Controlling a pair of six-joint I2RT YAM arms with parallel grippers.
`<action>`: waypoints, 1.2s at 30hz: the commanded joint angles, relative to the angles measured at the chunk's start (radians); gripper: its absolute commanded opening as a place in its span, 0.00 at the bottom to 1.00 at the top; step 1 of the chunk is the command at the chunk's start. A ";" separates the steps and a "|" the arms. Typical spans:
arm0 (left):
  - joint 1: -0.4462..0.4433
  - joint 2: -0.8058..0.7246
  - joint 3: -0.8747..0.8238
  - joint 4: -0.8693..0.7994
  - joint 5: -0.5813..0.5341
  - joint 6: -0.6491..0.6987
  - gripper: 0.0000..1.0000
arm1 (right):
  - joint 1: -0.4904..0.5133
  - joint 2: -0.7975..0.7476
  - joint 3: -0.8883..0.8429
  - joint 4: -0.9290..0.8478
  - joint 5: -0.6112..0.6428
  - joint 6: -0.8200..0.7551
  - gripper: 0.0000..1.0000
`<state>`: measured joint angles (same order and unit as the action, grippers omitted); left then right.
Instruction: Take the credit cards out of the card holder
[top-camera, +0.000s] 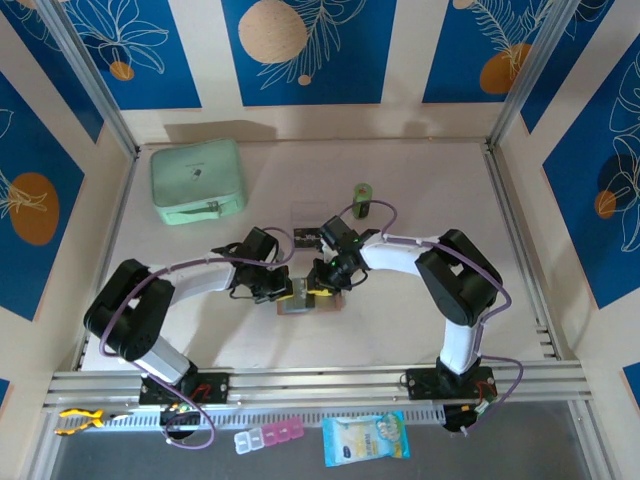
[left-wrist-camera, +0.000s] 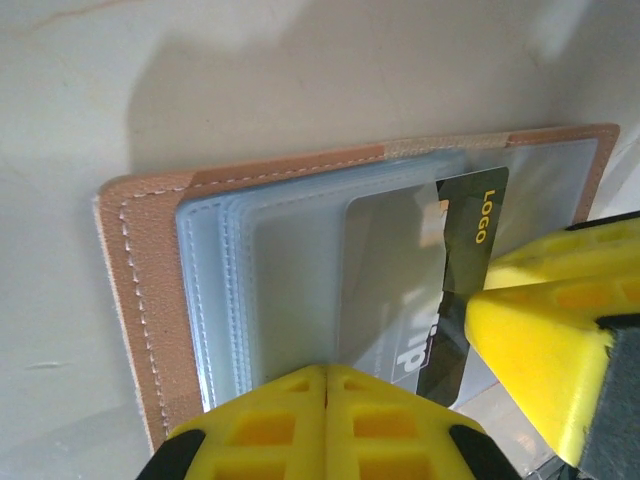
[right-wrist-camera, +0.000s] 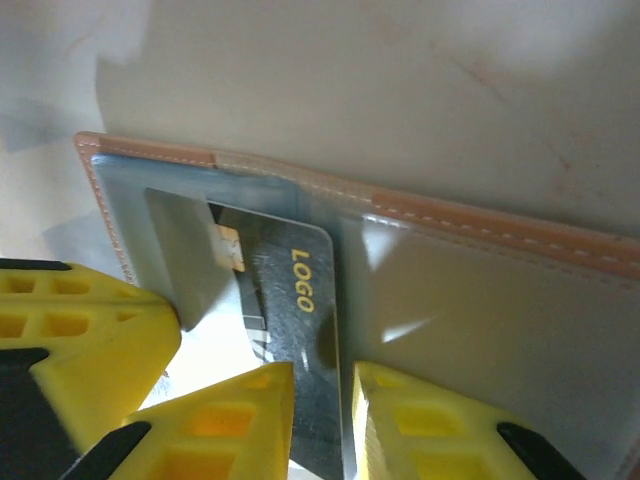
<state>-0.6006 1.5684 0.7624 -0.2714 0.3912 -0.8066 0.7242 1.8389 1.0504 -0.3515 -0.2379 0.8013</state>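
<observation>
The tan card holder (top-camera: 300, 306) lies open on the table between both arms, its clear pockets facing up (left-wrist-camera: 290, 260) (right-wrist-camera: 500, 300). A dark credit card (right-wrist-camera: 300, 300) marked "LOGO" sticks partway out of a pocket (left-wrist-camera: 470, 240). My right gripper (right-wrist-camera: 322, 372) has that card between its yellow fingers and is part open. My left gripper (left-wrist-camera: 325, 372) is shut, its tips pressing on the clear pockets beside the card (top-camera: 292, 290). The left gripper's finger (right-wrist-camera: 80, 340) shows at the lower left of the right wrist view.
A mint-green zip case (top-camera: 198, 180) sits at the back left and a small green cylinder (top-camera: 363, 200) at the back middle. A small dark flat piece (top-camera: 305, 238) lies just behind the grippers. Metal frame rails (top-camera: 520, 210) border the table.
</observation>
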 joint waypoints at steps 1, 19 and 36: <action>-0.005 0.024 0.017 -0.050 -0.022 0.029 0.00 | -0.001 0.020 -0.001 -0.005 -0.036 0.008 0.23; -0.005 0.039 0.015 -0.048 -0.020 0.027 0.00 | -0.023 -0.058 -0.089 0.153 -0.116 0.059 0.15; -0.005 0.039 0.012 -0.037 -0.015 0.020 0.00 | -0.037 -0.077 -0.131 0.201 -0.143 0.050 0.09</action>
<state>-0.6006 1.5814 0.7734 -0.2768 0.3916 -0.8017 0.6872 1.7947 0.9344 -0.1410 -0.3752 0.8505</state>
